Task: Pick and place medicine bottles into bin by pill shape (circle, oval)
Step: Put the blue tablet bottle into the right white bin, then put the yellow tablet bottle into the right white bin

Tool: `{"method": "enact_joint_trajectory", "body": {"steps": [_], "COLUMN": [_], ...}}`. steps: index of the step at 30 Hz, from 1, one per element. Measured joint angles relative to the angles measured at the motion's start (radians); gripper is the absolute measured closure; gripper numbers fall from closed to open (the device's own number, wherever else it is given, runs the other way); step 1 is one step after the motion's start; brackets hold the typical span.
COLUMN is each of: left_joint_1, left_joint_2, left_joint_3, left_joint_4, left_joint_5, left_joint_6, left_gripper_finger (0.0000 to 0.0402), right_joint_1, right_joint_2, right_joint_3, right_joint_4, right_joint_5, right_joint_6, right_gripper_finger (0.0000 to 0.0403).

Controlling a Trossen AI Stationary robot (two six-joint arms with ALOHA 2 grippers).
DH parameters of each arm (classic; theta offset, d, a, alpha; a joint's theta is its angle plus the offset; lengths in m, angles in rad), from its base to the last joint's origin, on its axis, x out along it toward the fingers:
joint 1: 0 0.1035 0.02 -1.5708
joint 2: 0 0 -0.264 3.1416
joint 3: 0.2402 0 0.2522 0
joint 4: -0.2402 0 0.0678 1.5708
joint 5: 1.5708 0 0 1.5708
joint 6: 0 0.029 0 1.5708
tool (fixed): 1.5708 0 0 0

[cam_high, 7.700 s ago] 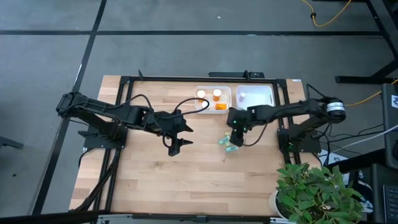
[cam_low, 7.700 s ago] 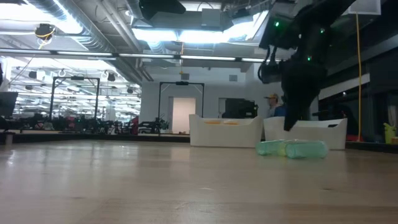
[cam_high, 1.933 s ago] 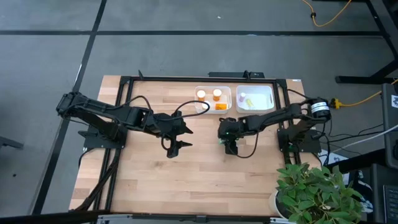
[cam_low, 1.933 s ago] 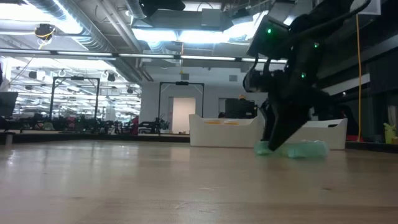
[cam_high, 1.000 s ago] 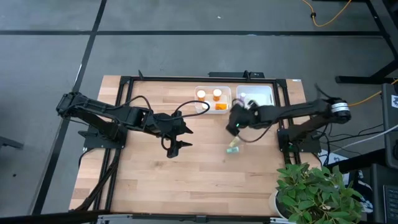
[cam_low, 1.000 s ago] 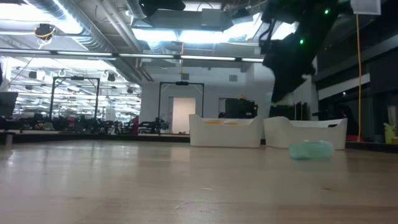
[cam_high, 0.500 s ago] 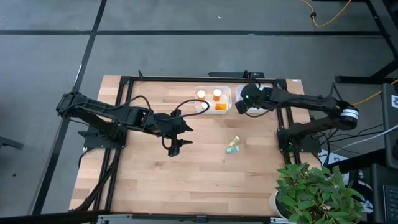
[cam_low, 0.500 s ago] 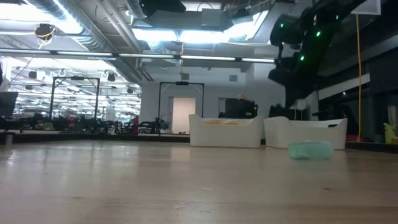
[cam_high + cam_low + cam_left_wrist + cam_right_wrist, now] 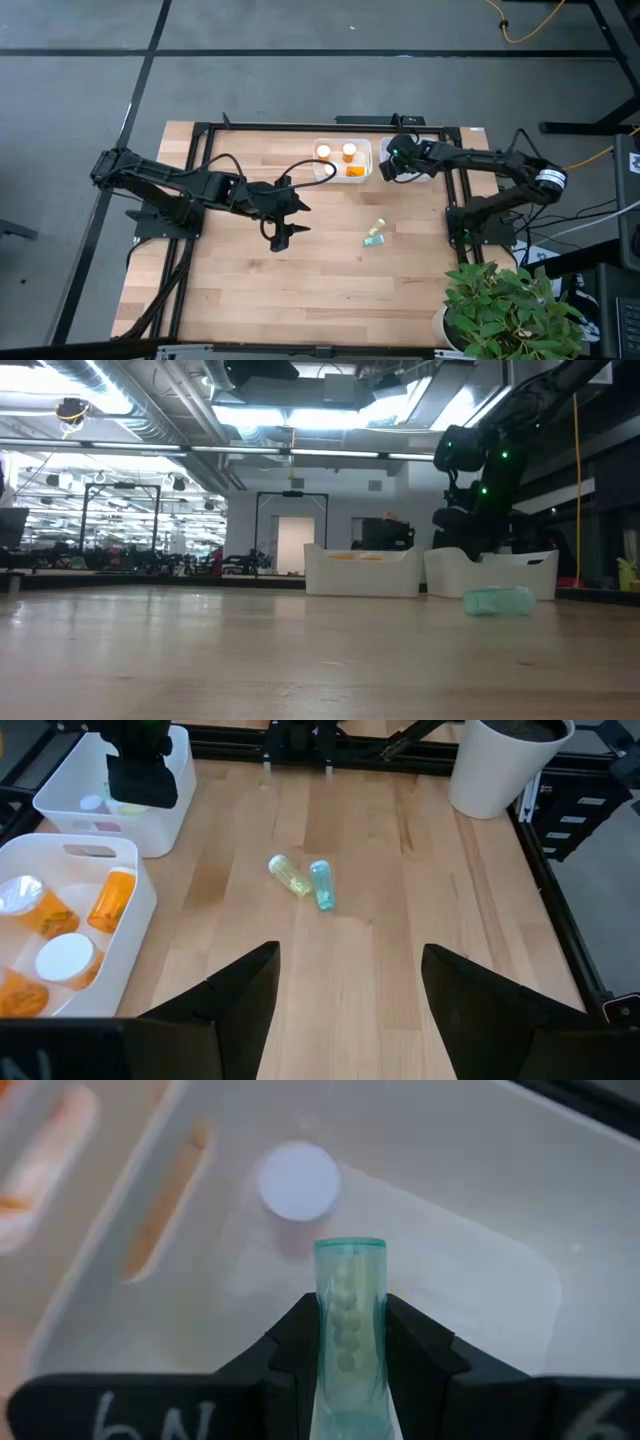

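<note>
Two pale bottles remain on the table — the right gripper, jaws clamping a teal bottle, hovers over the right bin; left gripper waits, wide apart.

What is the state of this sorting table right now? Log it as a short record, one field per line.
right hand: shut on a teal bottle, held over the right bin
left hand: open, empty, hovering over the table's middle
left bin: holds orange bottles with white caps
right bin contents: a white-capped bottle below the held one
table: two small bottles, one yellowish, one teal, lying touching at one end
</note>
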Motion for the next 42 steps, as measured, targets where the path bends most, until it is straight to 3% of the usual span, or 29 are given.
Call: {"method": "enact_joint_trajectory", "body": {"steps": [11,23,35,42], "left_joint_1": [0.000,0.000,0.000,0.000], "left_joint_2": [0.000,0.000,0.000,0.000], "left_joint_3": [0.000,0.000,0.000,0.000], "left_joint_4": [0.000,0.000,0.000,0.000], "left_joint_5": [0.000,0.000,0.000,0.000], "left_joint_6": [0.001,0.002,0.001,0.000], "left_gripper_finger": [0.0165,0.0165,0.0165,0.0165], "right_joint_1": [-0.002,-0.002,0.020,0.125], "right_joint_2": [0.008,0.008,-0.107,-0.238], "right_joint_3": [0.000,0.003,0.107,0.133], "right_joint_4": [0.011,0.004,-0.003,0.008], "right_joint_5": [0.000,0.000,0.000,-0.152], "right_joint_6": [0.001,0.024,0.024,0.072], "right_gripper_finger": [0.0300,0.0227,0.0240,0.0243]}}
